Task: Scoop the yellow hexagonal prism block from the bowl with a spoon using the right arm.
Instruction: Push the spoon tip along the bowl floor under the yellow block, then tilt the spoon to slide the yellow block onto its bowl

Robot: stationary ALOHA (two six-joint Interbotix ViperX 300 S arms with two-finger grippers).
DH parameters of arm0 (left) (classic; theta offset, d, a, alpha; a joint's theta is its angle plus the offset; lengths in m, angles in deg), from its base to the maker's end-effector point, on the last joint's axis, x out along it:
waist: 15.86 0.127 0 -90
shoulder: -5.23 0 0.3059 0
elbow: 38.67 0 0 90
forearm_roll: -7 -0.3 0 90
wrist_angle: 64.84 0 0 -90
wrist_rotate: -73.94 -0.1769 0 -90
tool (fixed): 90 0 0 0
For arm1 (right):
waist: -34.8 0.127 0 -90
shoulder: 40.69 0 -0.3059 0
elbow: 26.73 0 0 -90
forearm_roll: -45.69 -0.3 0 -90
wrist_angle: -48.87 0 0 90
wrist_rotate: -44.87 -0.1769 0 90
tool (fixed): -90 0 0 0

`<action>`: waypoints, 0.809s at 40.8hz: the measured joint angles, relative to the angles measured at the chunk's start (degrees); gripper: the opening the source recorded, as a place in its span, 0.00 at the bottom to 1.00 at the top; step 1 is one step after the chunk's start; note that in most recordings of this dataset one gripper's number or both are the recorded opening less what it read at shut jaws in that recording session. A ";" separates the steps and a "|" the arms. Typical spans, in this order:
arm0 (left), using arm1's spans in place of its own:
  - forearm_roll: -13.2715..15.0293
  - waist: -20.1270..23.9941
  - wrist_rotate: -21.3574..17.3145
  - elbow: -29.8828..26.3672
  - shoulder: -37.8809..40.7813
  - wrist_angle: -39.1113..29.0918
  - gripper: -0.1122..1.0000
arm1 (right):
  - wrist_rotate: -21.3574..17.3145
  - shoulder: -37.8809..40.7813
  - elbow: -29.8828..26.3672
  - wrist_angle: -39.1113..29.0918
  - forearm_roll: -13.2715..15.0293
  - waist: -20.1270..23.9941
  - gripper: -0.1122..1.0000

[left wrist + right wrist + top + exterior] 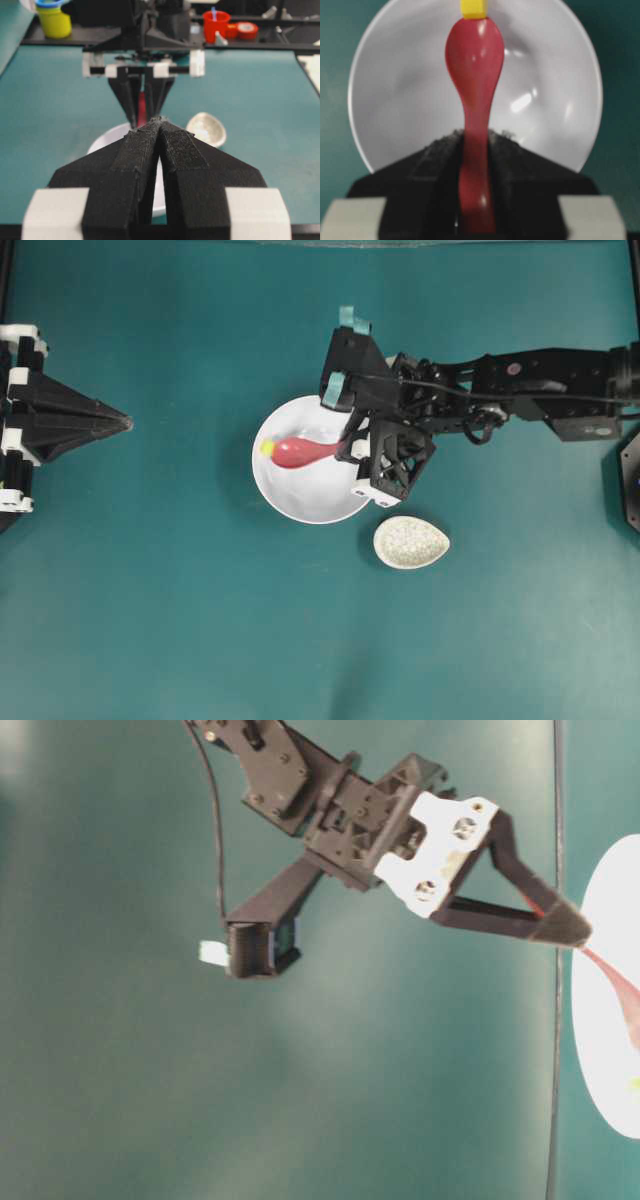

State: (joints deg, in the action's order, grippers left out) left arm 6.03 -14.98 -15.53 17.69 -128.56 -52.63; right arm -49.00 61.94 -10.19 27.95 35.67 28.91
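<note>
Overhead: the bowl (312, 472), with the right gripper (347, 447) clamped on the spoon (300, 451), the yellow block (267, 448) touching the scoop's tip inside; the left wrist view shows the left gripper (159, 125) pressed closed.

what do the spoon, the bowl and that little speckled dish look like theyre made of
Spoon: glossy pink-red, probably glazed ceramic or hard plastic; sharp highlights run along its scoop. Bowl: plain white and smooth, with bright glints on the inner wall, so likely glazed ceramic or melamine. Speckled dish: beige with fine dark flecks, like speckle-glazed stoneware, though too small here to be sure.
</note>
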 measured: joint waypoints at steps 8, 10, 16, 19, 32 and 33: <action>0.00 0.00 0.00 0.00 0.00 0.26 0.11 | -0.09 -1.23 0.35 0.70 0.00 0.00 0.30; 0.09 0.00 0.00 0.00 0.00 0.35 0.11 | -0.09 -1.23 0.35 0.79 0.00 0.00 0.30; 0.00 0.00 0.00 0.00 0.00 0.35 0.11 | 0.00 -1.23 0.44 0.88 -0.09 0.00 0.30; 0.09 0.00 0.00 0.09 0.00 0.35 0.11 | 0.00 -1.23 0.44 0.88 0.00 0.00 0.30; 0.09 -0.62 0.00 0.00 0.00 0.35 0.11 | -0.09 -1.23 0.44 1.05 0.00 -0.09 0.30; 0.09 -0.70 0.00 0.00 0.00 0.35 0.11 | -0.09 -1.23 0.44 1.05 -0.09 0.00 0.30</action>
State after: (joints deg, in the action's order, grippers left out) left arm 6.12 -15.68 -15.53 17.69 -128.56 -52.28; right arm -49.08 60.71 -9.75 29.01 35.58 28.91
